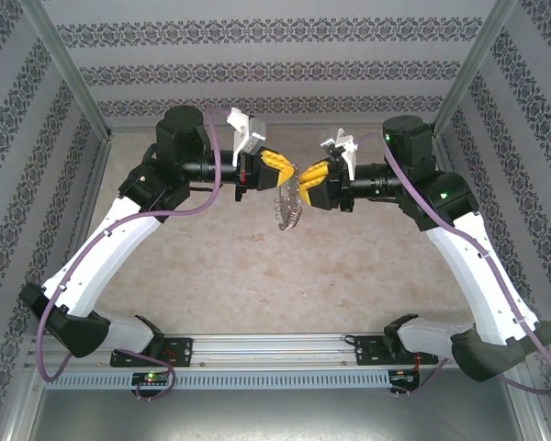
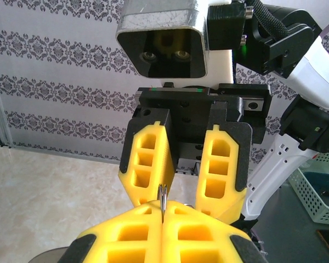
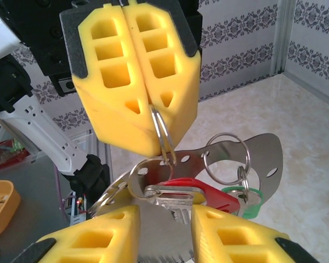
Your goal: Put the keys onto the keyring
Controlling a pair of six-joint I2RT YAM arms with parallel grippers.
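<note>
Left tool point(image 3: 151, 118) fully closed, pinching one thin silvery ring of the keyring point(image 3: 263, 156) at the seam of its yellow pads. Right tool point(image 3: 165, 233) part open, pads apart with a clear gap; the key point(image 3: 172, 193) sits in or just past that gap, contact can't be told. The tools face each other tip to tip, mid-air above the worktop point(image 1: 257, 266). The keyring hangs between them, below the left tool, off the worktop. Keyring look: flat grey metal band, curved, small holes punched along it, toothed lower edge, several split rings point(image 3: 226, 159) threaded through. Key: small, silver, flat head, with an oblong red tag point(image 3: 211, 196) lying across it, near the top of the bunch. Green tag point(image 3: 245, 197) just right of the red one, hanging from a ring. From the top view the keyring shows as a small silvery cluster.
</note>
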